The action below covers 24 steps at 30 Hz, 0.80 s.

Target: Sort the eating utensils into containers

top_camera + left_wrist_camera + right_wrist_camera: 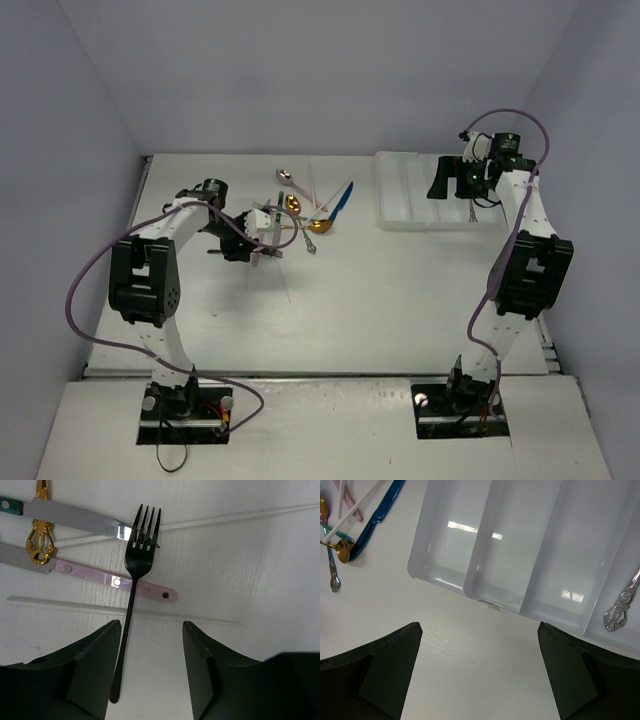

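Top view – left gripper (265, 238): low over the table (350, 300); the loose utensils (310, 210) lie scattered just ahead of its jaws.
Top view – right gripper (441, 180): over the middle of the white tray (400, 190), well apart from the pile; jaw gap cannot be told from up here.
Left wrist – left gripper (151, 627): jaws about half open, holding nothing.
Left wrist – black fork (138, 565): flat on the table, handle end between the jaws and nearer the left finger, tines pointing away.
Left wrist – beyond the jaws: pink-handled knife (95, 575) passes under the fork's neck; teal-handled knife (75, 517) and gold ornate handle (40, 535) further out to the left; two pale sticks (75, 605) also run crosswise.
Right wrist – right gripper (480, 627): jaws wide, only bare table between them.
Right wrist – tray: its near rim is just ahead of the jaws.
Right wrist – silver ornate handle (620, 607): in the compartment ahead and right of the jaws.
Right wrist – far left of the jaws: blue utensil (377, 515), gold spoon (340, 550).
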{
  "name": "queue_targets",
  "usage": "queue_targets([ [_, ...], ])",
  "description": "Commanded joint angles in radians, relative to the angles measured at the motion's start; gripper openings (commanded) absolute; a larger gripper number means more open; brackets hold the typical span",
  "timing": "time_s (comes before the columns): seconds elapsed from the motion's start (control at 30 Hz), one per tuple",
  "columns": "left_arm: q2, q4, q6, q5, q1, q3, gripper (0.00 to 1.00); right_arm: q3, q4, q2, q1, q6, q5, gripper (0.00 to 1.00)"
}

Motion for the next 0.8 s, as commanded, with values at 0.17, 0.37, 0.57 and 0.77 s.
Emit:
queue_targets([
  [0.17, 0.071, -0.049, 0.173, 0.039, -0.001, 0.104, 0.47, 0.016, -0.010, -0.047, 0.003, -0.009, -0.030, 0.99],
  [0.37, 0.113, -0.047, 0.196, 0.015, -0.009, 0.122, 0.46, 0.029, -0.017, -0.024, 0.002, -0.013, -0.027, 0.99],
  [0.57, 0.136, -0.047, 0.216, -0.024, -0.022, 0.115, 0.36, 0.036, -0.022, -0.003, 0.001, -0.013, -0.029, 0.98],
  [0.77, 0.148, -0.046, 0.176, -0.038, -0.033, 0.132, 0.24, 0.035, -0.023, 0.009, 0.001, -0.005, -0.039, 0.96],
])
